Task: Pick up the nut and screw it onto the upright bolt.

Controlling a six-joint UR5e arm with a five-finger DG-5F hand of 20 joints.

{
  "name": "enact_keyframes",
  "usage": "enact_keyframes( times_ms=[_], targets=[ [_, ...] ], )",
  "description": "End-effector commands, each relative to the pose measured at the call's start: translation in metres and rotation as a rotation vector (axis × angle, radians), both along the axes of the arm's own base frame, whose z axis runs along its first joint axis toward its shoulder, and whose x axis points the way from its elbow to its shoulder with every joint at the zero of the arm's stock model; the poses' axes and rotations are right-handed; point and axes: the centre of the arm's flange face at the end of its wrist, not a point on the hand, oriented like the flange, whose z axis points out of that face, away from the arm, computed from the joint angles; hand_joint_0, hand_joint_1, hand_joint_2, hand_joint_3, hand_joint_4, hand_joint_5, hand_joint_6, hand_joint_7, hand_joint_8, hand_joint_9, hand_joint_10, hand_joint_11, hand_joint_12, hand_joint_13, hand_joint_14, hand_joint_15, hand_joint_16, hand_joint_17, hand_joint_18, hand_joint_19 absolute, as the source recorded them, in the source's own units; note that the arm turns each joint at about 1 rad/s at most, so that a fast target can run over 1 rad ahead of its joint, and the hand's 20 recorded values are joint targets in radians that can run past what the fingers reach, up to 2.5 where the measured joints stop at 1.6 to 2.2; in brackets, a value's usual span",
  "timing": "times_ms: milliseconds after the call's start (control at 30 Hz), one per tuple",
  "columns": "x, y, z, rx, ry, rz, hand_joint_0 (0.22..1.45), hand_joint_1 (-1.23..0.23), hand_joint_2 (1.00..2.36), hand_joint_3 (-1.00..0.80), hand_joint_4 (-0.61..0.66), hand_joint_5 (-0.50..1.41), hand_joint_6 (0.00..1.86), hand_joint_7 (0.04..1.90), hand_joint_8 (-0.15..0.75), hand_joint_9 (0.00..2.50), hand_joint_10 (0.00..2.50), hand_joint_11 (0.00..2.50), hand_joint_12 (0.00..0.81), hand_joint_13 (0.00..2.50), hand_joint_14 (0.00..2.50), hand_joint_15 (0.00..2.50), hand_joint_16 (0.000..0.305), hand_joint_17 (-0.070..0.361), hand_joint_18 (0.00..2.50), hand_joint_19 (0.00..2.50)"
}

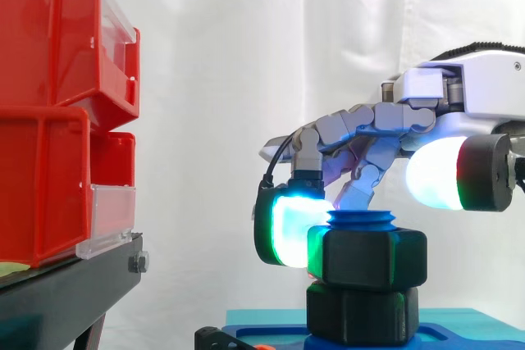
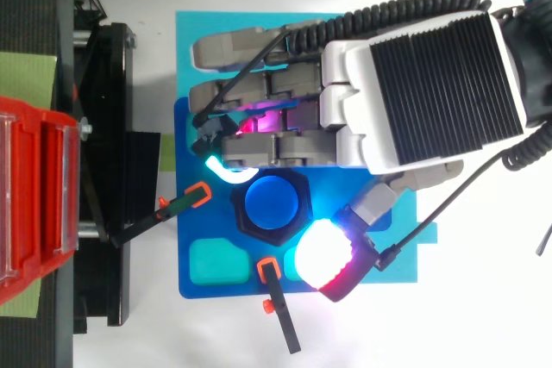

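Crouching over the nut (image 1: 367, 260) on the upright bolt (image 1: 361, 220), the hand (image 1: 385, 119) touches it; whether it grips I cannot tell.

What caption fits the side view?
Robot hand over the black nut sitting on the upright blue bolt.

I count 2 red bins (image 1: 49, 47) on 1 black stand (image 1: 74, 284). There is 1 blue bolt (image 1: 362, 220) with 1 black nut (image 1: 369, 260) on it, 1 more black hex piece (image 1: 361, 313) below, and 1 hand (image 1: 394, 116). The 1 blue plate (image 2: 233, 289) has 2 orange-tipped clamps (image 2: 181, 206).
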Motion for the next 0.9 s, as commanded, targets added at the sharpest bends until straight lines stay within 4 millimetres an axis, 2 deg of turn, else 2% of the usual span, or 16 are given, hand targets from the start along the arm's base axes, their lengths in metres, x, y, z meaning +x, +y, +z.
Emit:
enact_keyframes(
  times_ms=[0,133,267,433,600,667,733,867],
  targets=[
    [0.000,-0.003,0.000,0.000,-0.001,-0.004,0.56,-0.27,1.00,-0.50,0.17,0.03,0.50,1.38,0.261,1.05,0.00,0.00,0.223,0.56,0.00,0.00,0.015,0.033,0.13,0.00],
    [0.000,-0.004,0.000,0.000,-0.003,-0.004,0.55,-0.25,1.00,-0.50,0.15,0.06,0.50,1.46,0.261,1.12,0.00,0.00,0.213,0.62,0.00,0.00,0.014,0.030,0.18,0.00],
    [0.000,-0.004,0.000,0.000,-0.007,-0.004,0.55,-0.21,1.00,-0.50,0.14,0.06,0.57,1.32,0.258,1.20,0.00,0.00,0.198,0.69,0.00,0.00,0.012,0.028,0.26,0.00],
    [0.000,-0.004,0.000,0.000,-0.007,-0.004,0.55,-0.19,1.00,-0.50,0.13,0.07,0.59,1.28,0.242,1.34,0.00,0.00,0.167,0.82,0.00,0.00,0.009,0.021,0.40,0.00],
    [0.000,-0.005,0.000,0.000,-0.007,-0.005,0.54,-0.19,1.00,-0.50,0.10,0.07,0.59,1.27,0.160,1.43,0.00,0.00,0.153,0.86,0.00,0.00,0.007,0.015,0.48,0.00],
    [0.000,-0.005,0.001,0.000,-0.011,-0.004,0.54,-0.19,1.00,-0.50,0.11,0.07,0.57,1.32,0.166,1.42,0.00,0.00,0.158,0.86,0.00,0.00,0.007,0.016,0.47,0.00],
    [0.001,-0.005,0.002,0.000,-0.012,-0.002,0.54,-0.18,1.00,-0.50,0.15,0.06,0.50,1.42,0.226,1.34,0.00,0.00,0.181,0.81,0.00,0.00,0.010,0.023,0.40,0.00],
    [0.004,-0.004,0.011,0.001,-0.030,0.004,0.54,-0.16,1.00,-0.50,0.18,0.01,0.51,1.22,0.247,1.26,0.00,0.00,0.205,0.74,0.00,0.00,0.013,0.030,0.34,0.00]
  ],
)
